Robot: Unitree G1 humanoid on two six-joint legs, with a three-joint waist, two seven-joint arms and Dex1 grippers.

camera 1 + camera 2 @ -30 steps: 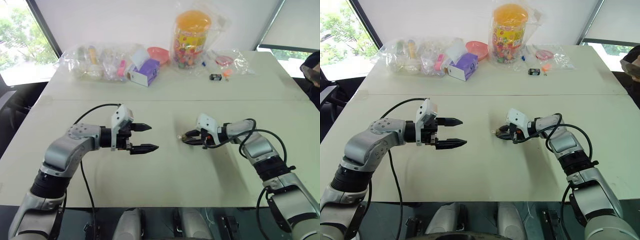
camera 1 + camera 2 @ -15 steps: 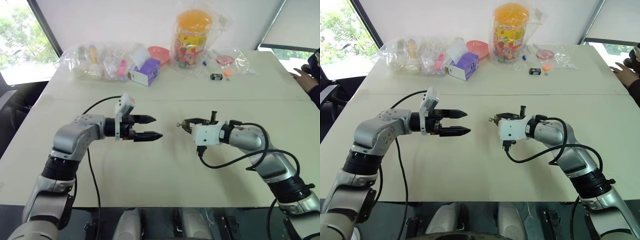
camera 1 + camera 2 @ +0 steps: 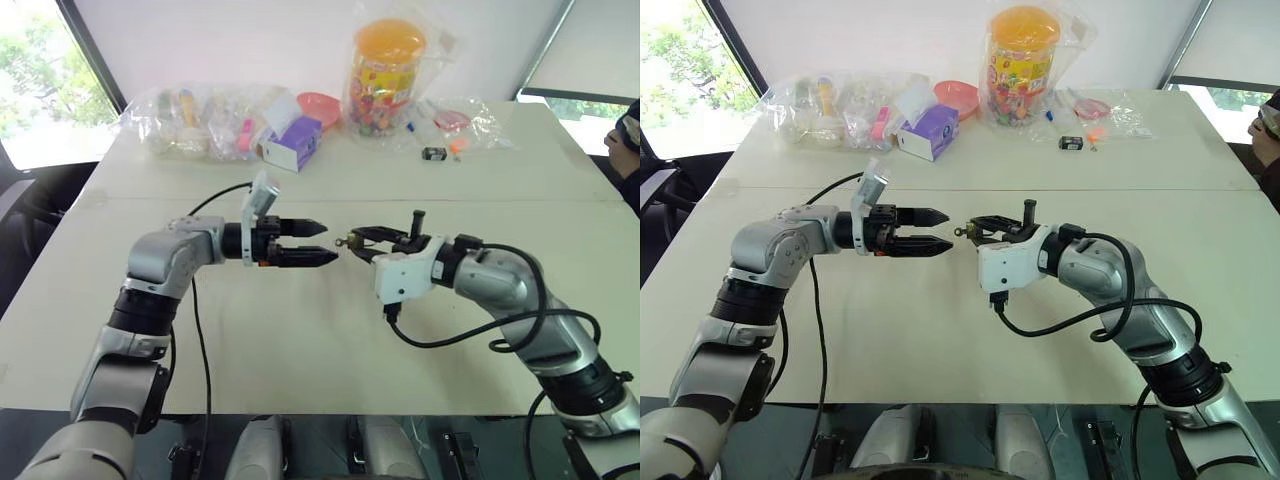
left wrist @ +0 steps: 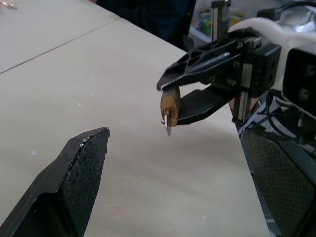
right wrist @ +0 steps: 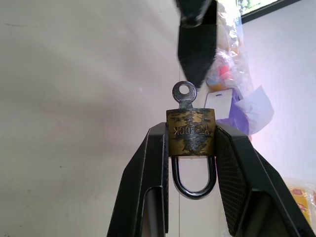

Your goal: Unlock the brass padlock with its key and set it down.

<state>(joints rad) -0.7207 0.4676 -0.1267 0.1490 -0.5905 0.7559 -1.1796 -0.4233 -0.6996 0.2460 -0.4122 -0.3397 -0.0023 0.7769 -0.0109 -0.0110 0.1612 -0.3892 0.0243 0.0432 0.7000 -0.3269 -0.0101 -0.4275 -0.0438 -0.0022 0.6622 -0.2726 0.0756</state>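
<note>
1. The right tool [image 5: 190, 148] pinches the brass padlock [image 5: 190, 132] by its body, one finger on each side; the shackle loop points back toward the wrist; the padlock is held clear above the bench [image 3: 300, 330].
2. The key [image 5: 184, 94] sits in the padlock's keyhole; its round bow projects outward past the fingertips, toward the left tool.
3. The left tool [image 3: 318, 243] is spread apart, holding nothing; it points level toward the right tool; its fingertips [image 3: 326, 258] lie just beside the key, apart from it.
4. Both tools meet over the middle of the bench.
5. At the far edge of the bench stand a clear candy jar [image 3: 384, 68], a purple box [image 3: 290, 142], a pink bowl [image 3: 318, 106] and bagged items [image 3: 185, 120]; all lie well apart from the tools.
</note>
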